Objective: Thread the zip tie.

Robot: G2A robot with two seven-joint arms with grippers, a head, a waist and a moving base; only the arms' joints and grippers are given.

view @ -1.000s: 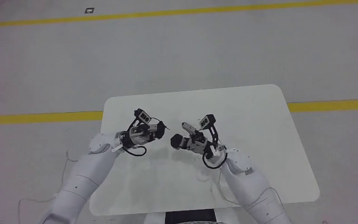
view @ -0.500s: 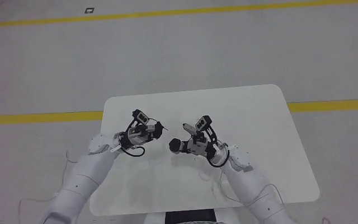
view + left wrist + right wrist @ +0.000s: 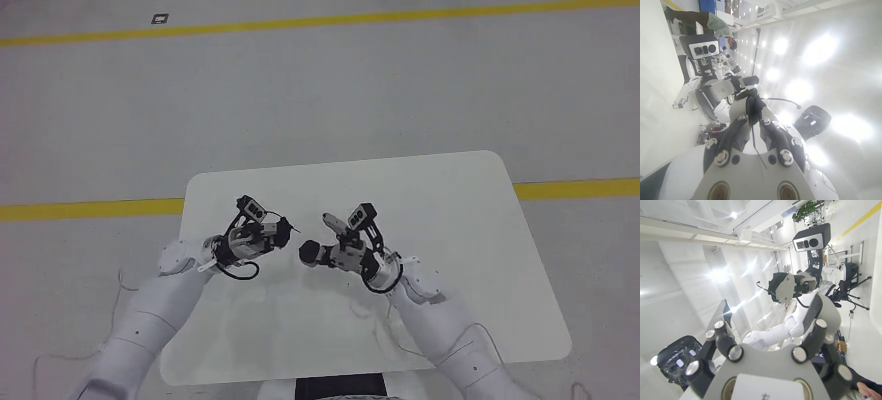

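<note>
Now, closest in, the left gripper (image 3: 280, 232) is clamped tight on the zip tie (image 3: 753, 138). The thin black strap runs down between its closed fingers, and a free length curls out past the tips into open air, ending in what looks like the small head. The tie is off the table altogether, carried only by that one gripper.

Just across from it, the right gripper (image 3: 310, 252) stands wide open and holds nothing. Its two fingers are spread well apart and aimed at the left one.

Over the last second the right gripper has slid in toward the left, so the gap between them has narrowed, though they are still apart. The left has hardly shifted. I'd read that as the approach — the open gripper lining up to catch the loose end — so the threading itself has not yet begun, and the strap forms no closed loop that I can see. The curling end is slight and springy, and catching it will likely need a careful line-up.

Beneath both arms lies the white table (image 3: 470, 200), and beyond it the grey floor (image 3: 320, 90) with a yellow line (image 3: 90, 209) running past.
</note>
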